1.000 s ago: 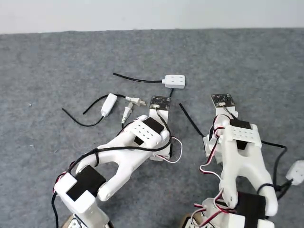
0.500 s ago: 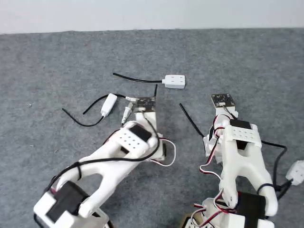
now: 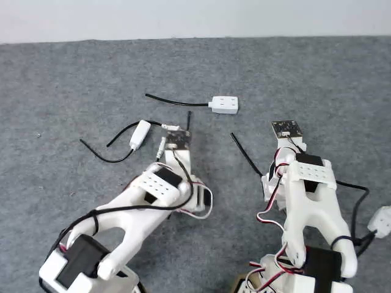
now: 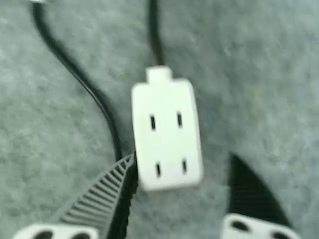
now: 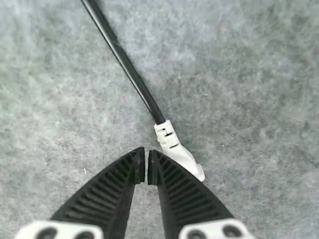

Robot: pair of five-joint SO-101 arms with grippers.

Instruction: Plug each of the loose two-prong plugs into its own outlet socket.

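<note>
You are looking at a tabletop covered by a grey carpet [image 3: 73,73]. Its short, flecked pile runs as far as the high view reaches, and it shows as mottled grey fuzz in both wrist views. Along the far edge a plain pale wall [image 3: 195,18] meets the carpet in a straight line. Near the left edge, about midway back, a tiny pale speck [image 3: 38,135] lies on the pile, too small to identify.
</note>
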